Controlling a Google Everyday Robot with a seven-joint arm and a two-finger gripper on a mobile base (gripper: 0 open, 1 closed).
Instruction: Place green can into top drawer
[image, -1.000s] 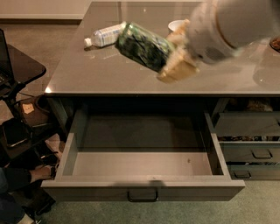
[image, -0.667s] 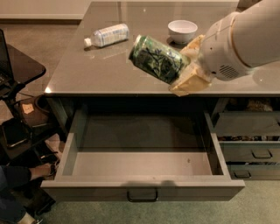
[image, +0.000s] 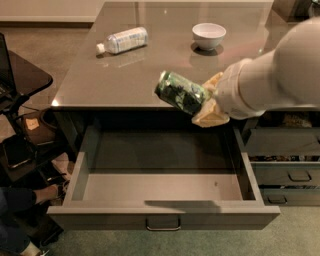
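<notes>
Pincer (image: 207, 100) clamping tilted green can (image: 180, 93) over open top drawer (image: 100, 216), far right. Lower inside before letting go.

You see a grey table (image: 150, 75) with a plastic bottle (image: 122, 40) lying on its side at the back left and a white bowl (image: 209, 35) well apart to its right, while the gripper (image: 204, 100) holds the green can (image: 181, 92) over the table's front edge.
</notes>
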